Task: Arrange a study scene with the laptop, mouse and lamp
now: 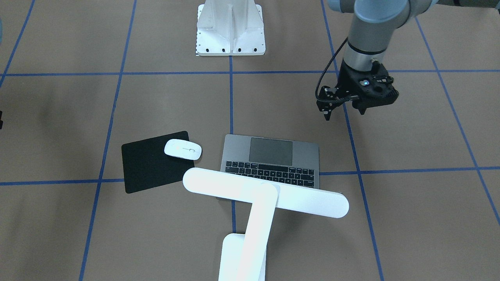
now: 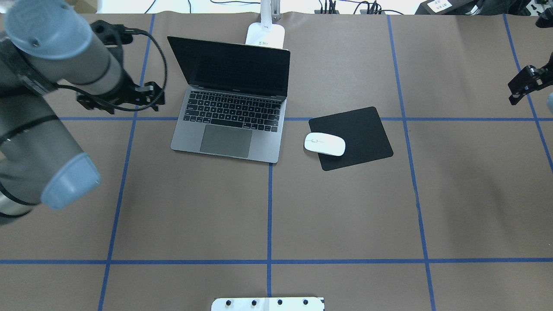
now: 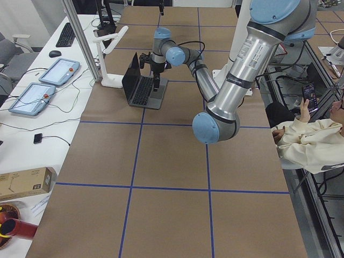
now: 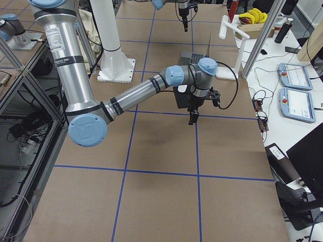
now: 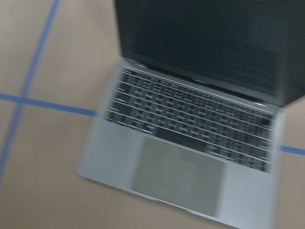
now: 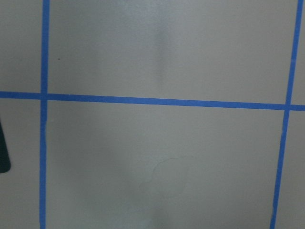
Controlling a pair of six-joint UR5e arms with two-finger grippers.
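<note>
Left gripper hangs pointing down over the table, just off the open laptop's left edge, arm bent at the elbow. Its fingers are wide apart. Right gripper points down well right of the laptop, same deal. Mouse sits on the black pad beside the laptop, lamp behind its screen.

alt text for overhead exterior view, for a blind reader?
Open laptop on a brown, blue-taped table, white mouse on a black mouse pad to its right, lamp base behind its screen. The left gripper hovers left of the laptop; the right gripper shows at the right edge.
</note>
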